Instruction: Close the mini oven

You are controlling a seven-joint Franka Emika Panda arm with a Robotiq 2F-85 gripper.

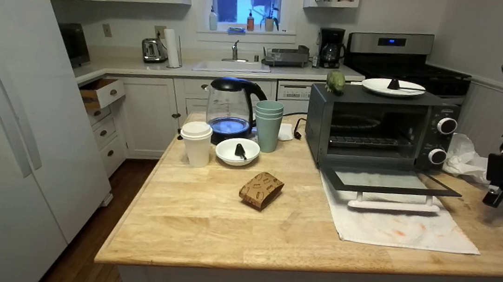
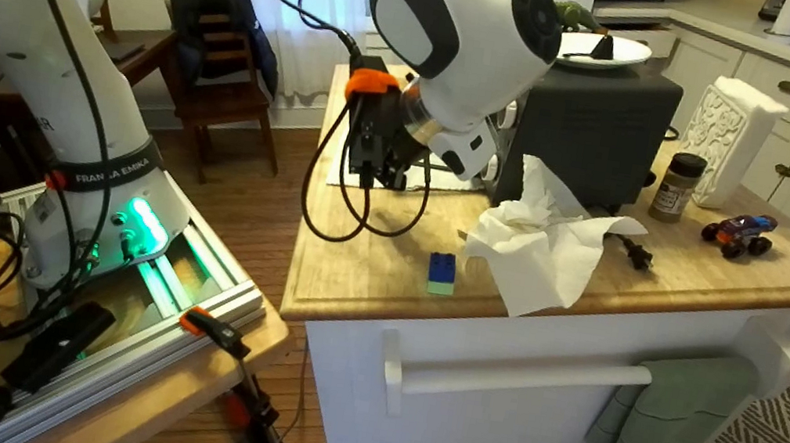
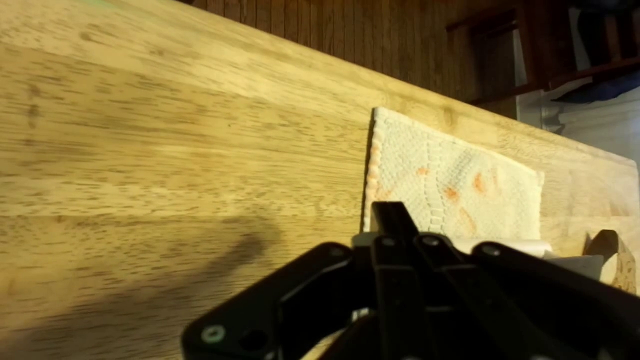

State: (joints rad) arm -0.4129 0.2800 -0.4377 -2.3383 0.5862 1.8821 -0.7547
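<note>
Looks like the approach, with empty gripper (image 3: 394, 215) pinched together near the lowered door (image 1: 386, 190) of the oven (image 1: 379, 126) on the island (image 1: 178, 217). Next, probably get under the handle (image 1: 394, 206) and swing it up.

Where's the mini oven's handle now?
In an exterior view, the handle is right of centre, along the near edge of the lowered door, above the white cloth.

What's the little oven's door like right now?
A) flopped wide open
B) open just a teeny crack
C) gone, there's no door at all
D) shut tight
A: the mini oven has its door folded down in front, so the wire rack inside shows.
</note>
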